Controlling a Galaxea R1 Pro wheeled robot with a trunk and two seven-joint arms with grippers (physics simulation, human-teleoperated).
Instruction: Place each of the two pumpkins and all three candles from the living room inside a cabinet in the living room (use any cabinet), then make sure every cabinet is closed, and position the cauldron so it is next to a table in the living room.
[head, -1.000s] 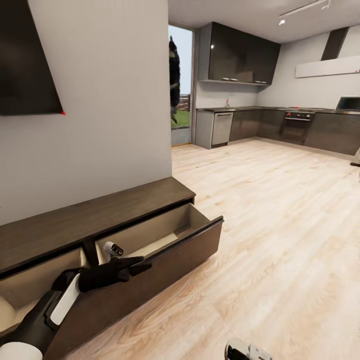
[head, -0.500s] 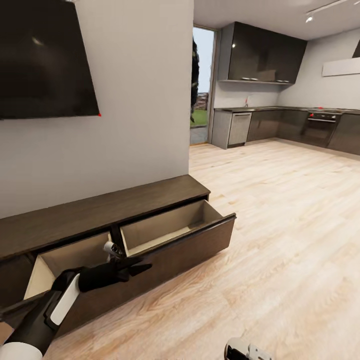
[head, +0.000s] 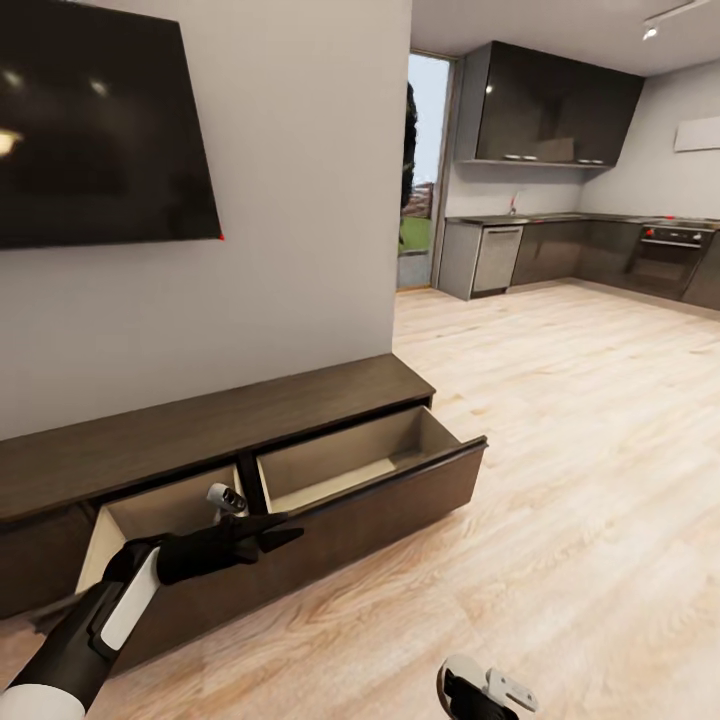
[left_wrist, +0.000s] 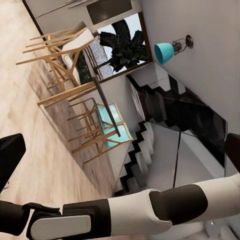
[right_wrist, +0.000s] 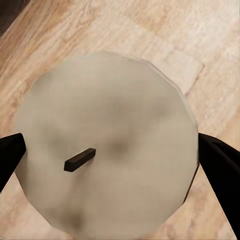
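Note:
The cabinet (head: 200, 420) is a long low dark-brown unit against the white wall. Two of its drawers are pulled out, the right one (head: 370, 455) and the left one (head: 150, 510), and what shows of their pale insides looks bare. My left gripper (head: 278, 532) hovers in front of the strip between the two drawers, open and holding nothing. In the right wrist view a cream candle (right_wrist: 105, 150) with a short dark wick sits between the black fingers of my right gripper (right_wrist: 110, 152), which is shut on it above the wood floor. The right wrist (head: 480, 692) shows at the bottom edge of the head view.
A large black TV (head: 100, 130) hangs on the wall above the cabinet. Light wood floor (head: 560, 450) stretches right toward a dark kitchen (head: 560, 250) and a glass door (head: 425, 170). The left wrist view shows wooden chairs (left_wrist: 75, 65) and a staircase (left_wrist: 145, 150).
The whole picture has shifted right, so the camera has turned left: more of the TV and the left drawer shows. The right wrist has come slightly further into view.

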